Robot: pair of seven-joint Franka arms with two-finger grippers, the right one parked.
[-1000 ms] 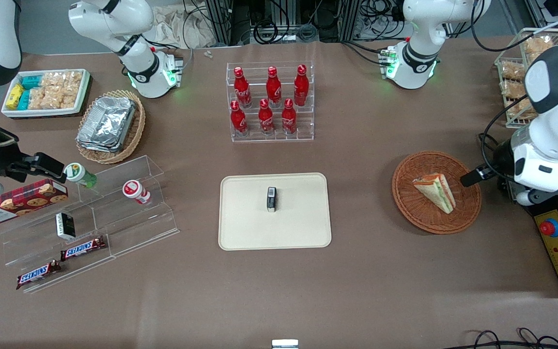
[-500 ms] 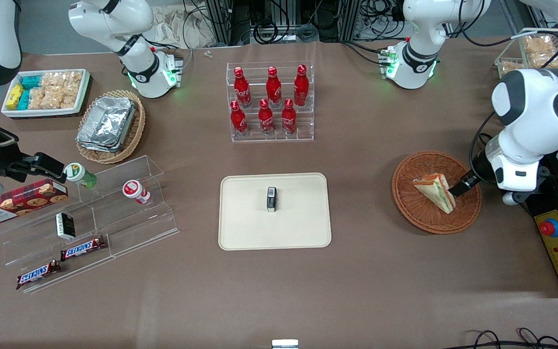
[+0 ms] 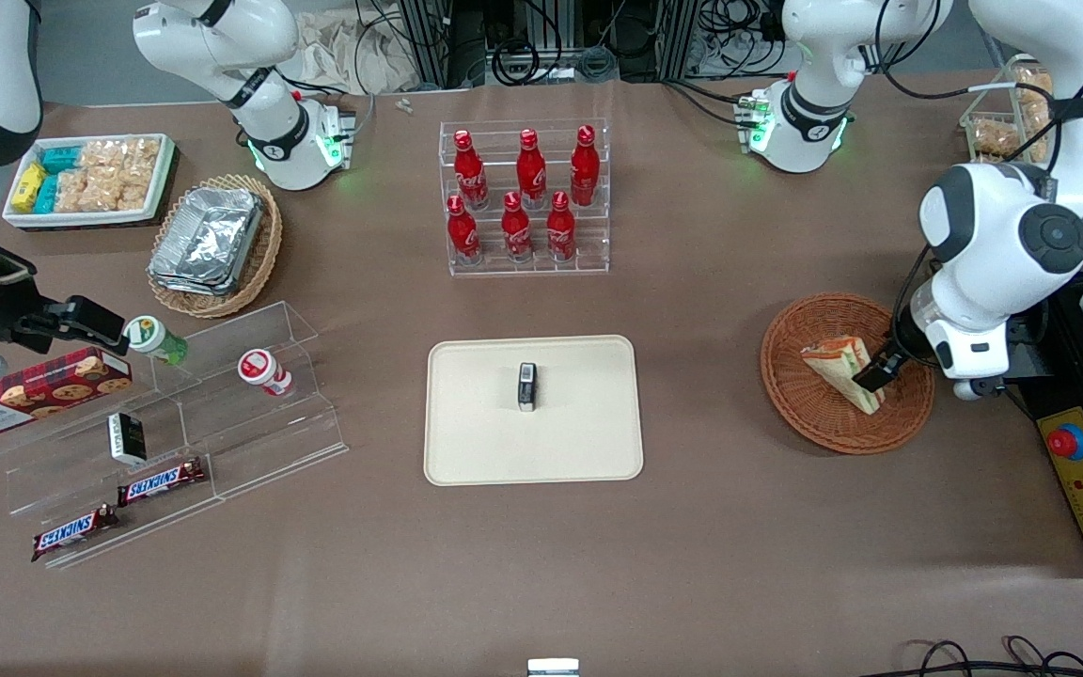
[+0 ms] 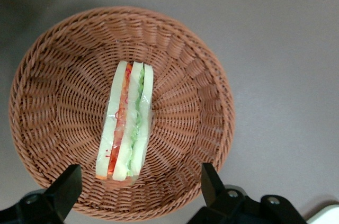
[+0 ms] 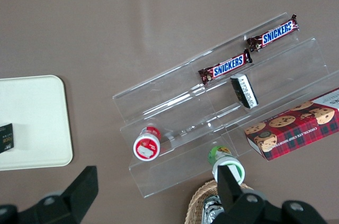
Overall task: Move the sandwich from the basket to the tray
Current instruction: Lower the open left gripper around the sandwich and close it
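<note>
Wrist view shows the claw (image 4: 139,188) spread wide above the sandwich (image 4: 125,120), lying lengthwise across the basket (image 4: 201,75).

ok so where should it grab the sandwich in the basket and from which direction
Probably from straight above, across the two pale bread faces near the middle of the wedge. The sandwich stands on edge in the basket, filling layers facing up, so its flat sides are free for the fingers. The gripper already hangs open over it, one finger on each side; a plain descent and a gentle squeeze should do.
</note>
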